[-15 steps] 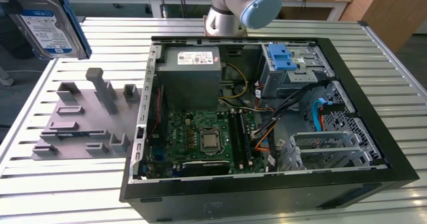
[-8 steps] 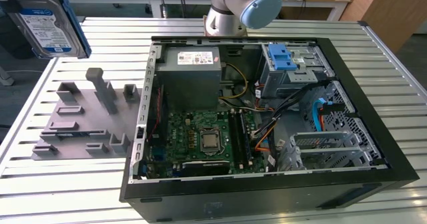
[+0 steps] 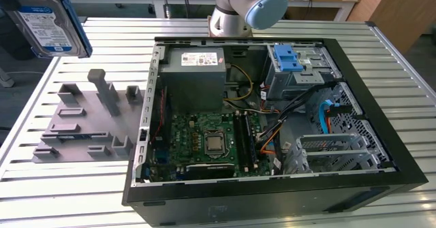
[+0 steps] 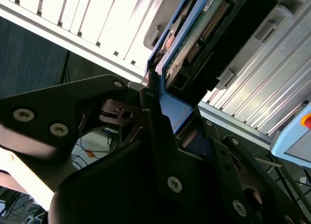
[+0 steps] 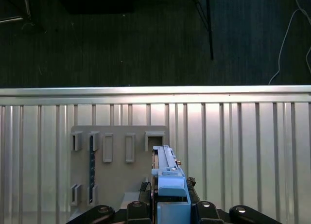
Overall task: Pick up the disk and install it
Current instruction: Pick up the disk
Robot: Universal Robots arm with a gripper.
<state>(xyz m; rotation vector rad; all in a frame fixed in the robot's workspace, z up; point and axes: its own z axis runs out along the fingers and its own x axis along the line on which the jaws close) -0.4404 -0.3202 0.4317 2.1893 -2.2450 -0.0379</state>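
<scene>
The disk (image 3: 44, 21) hangs high at the exterior view's far left, above the table's back corner, label facing the camera, its blue frame around the edges. In the first wrist view the disk (image 5: 167, 173) stands edge-on over the grey fixture plate (image 5: 119, 161), with my gripper (image 5: 170, 207) shut on its blue frame. The second wrist view shows the disk (image 4: 214, 34) from its circuit-board side, clamped between the black fingers (image 4: 155, 122). The open computer case (image 3: 146, 110) lies well to the exterior view's right of the disk.
Inside the case are a motherboard (image 3: 211, 141), a grey power supply (image 3: 194, 77), loose cables and a drive bay with a blue latch (image 3: 289, 59). The grey fixture plate (image 3: 89, 121) with upright holders lies left of the case. My arm's base (image 3: 245, 6) stands behind the case.
</scene>
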